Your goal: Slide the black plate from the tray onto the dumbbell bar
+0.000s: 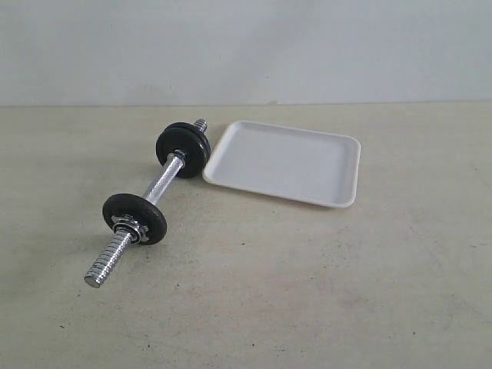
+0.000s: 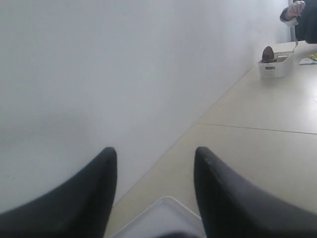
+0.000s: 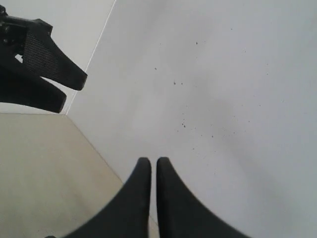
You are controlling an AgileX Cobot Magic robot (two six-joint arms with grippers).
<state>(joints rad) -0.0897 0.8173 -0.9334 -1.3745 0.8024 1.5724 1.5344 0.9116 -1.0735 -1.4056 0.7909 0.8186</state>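
Observation:
The dumbbell bar (image 1: 157, 187) lies on the table left of the white tray (image 1: 286, 161), which holds nothing. One dark disc (image 1: 134, 218) sits near the bar's near end. Two dark discs (image 1: 183, 147) sit pressed together at its far end; I cannot tell which of them is the black plate. Neither gripper shows in the exterior view. My left gripper (image 2: 155, 150) is open and empty, raised above a corner of the tray (image 2: 163, 218). My right gripper (image 3: 153, 161) is shut on nothing and faces the white wall.
A white basket (image 2: 275, 67) holding a brown object stands far along the table, with a person's arm (image 2: 297, 10) beyond it. Black parts of the other arm (image 3: 44, 64) show in the right wrist view. A white wall backs the table.

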